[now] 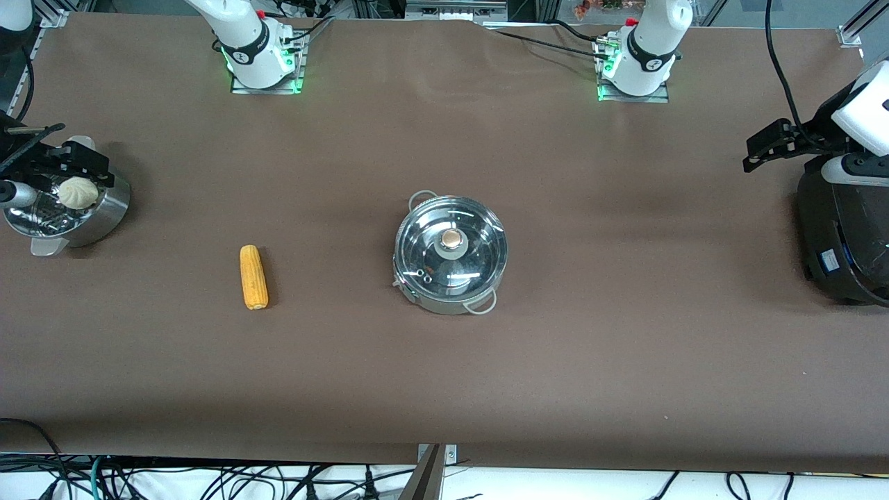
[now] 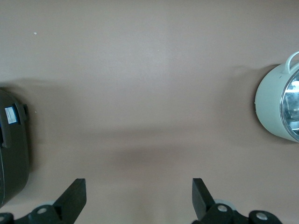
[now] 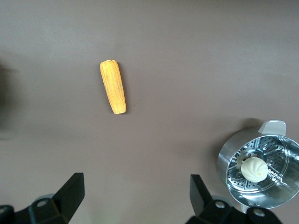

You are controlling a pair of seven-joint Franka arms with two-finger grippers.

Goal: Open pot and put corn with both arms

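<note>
White arms (image 1: 239,31) with black joints, green-lit bases, black cables.

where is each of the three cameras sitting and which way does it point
Front view: high across the table, facing both arm bases; sees the pot with its lid on, the corn, the steamer bowl and the black cooker.
Left wrist view: on the left arm, looking down at the table; the open left end effector shows, plus the pot's edge and the cooker.
Right wrist view: on the right arm, looking down; the open right end effector shows, with the corn and steamer bowl.
Shared: front and left wrist both see the pot.
</note>
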